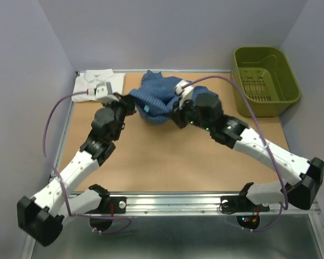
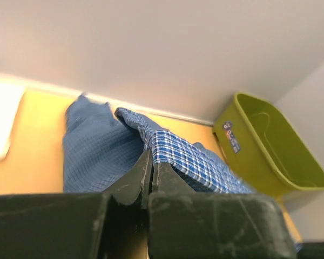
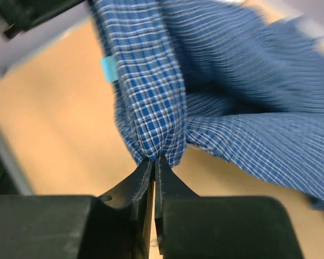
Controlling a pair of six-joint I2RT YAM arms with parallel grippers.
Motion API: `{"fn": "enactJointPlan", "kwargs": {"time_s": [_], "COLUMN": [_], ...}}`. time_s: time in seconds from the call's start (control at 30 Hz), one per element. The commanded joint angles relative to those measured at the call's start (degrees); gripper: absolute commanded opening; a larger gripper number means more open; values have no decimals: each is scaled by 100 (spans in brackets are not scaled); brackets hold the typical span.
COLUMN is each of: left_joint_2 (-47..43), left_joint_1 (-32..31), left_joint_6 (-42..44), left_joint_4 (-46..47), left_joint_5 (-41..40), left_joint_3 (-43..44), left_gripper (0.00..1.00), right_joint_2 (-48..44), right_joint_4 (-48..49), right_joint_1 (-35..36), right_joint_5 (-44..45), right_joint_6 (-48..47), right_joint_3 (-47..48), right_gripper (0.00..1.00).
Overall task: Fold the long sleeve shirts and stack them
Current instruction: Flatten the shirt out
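The dark blue checked shirt [image 1: 157,97] hangs bunched between my two grippers above the back middle of the table. My left gripper [image 1: 130,100] is shut on its left edge; in the left wrist view the jaws [image 2: 152,157] pinch the checked cloth [image 2: 200,162]. My right gripper [image 1: 175,110] is shut on its right edge; in the right wrist view the jaws [image 3: 154,159] clamp a fold of the shirt [image 3: 151,102]. The white shirt [image 1: 100,82] lies folded at the back left corner.
An olive-green plastic basket [image 1: 265,80] stands at the back right, also in the left wrist view [image 2: 270,145]. The brown table top [image 1: 167,162] lies bare in front of the shirt. Grey walls close the back and sides.
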Motion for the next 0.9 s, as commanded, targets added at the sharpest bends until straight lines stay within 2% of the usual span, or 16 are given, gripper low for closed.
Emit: {"fn": "enactJointPlan", "kwargs": {"time_s": [0.0, 0.03, 0.07, 0.1, 0.13, 0.17, 0.2, 0.23, 0.3, 0.37, 0.43, 0.53, 0.6, 0.7, 0.73, 0.87], "left_joint_2": [-1366, -1727, -2426, -2790, -3150, -3850, -4162, -4434, -5033, -5184, -5097, -4623, -4123, -3325, -3104, -2040], "left_joint_1": [116, 116, 116, 125, 125, 125, 125, 125, 134, 134, 134, 134, 125, 134, 134, 134], "left_joint_6": [-1428, -1779, -2392, -2729, -2976, -3317, -3408, -3470, -3366, -3207, -2962, -2479, -2232, -1670, -1529, -1001], "left_joint_4": [-416, -723, -1414, -1751, -2024, -2645, -2886, -3097, -3485, -3757, -3960, -4136, -4058, -3690, -3567, -2891], "left_joint_5": [-1398, -1514, -1681, -1900, -2024, -2243, -2341, -2437, -2639, -2675, -2606, -2281, -1887, -1176, -999, 3], "left_joint_3": [-1510, -1747, -2098, -2240, -2337, -2460, -2470, -2453, -2304, -2050, -1847, -1495, -1319, -1161, -1126, -942], "left_gripper": [8, 11, 14, 21, 26, 35, 40, 44, 51, 61, 70, 77, 77, 81, 81, 85], "right_joint_2": [745, 912, 1297, 1466, 1633, 1844, 1907, 1951, 1890, 1785, 1679, 1565, 1477, 1249, 1196, 1020], "right_joint_4": [-298, -298, -316, -333, -351, -386, -412, -430, -491, -579, -772, -1062, -1264, -1466, -1493, -1520], "right_joint_1": [1424, 1655, 1866, 2068, 2366, 2474, 2544, 2589, 2589, 2589, 2528, 2056, 1633, 597, 54, -1293], "right_joint_5": [-570, -606, -641, -668, -712, -764, -791, -800, -599, 216, 1425, 2345, 2626, 2908, 2961, 2752], "right_joint_6": [291, 336, 380, 406, 441, 459, 477, 529, 556, 521, 494, 773, 1082, 1653, 1863, 2260], "right_joint_3": [-597, -624, -624, -624, -580, -537, -493, -396, -334, -238, -185, -176, -281, -517, -579, -791], "right_gripper": [11, 13, 14, 17, 24, 30, 38, 52, 64, 75, 87, 91, 91, 91, 91, 91]}}
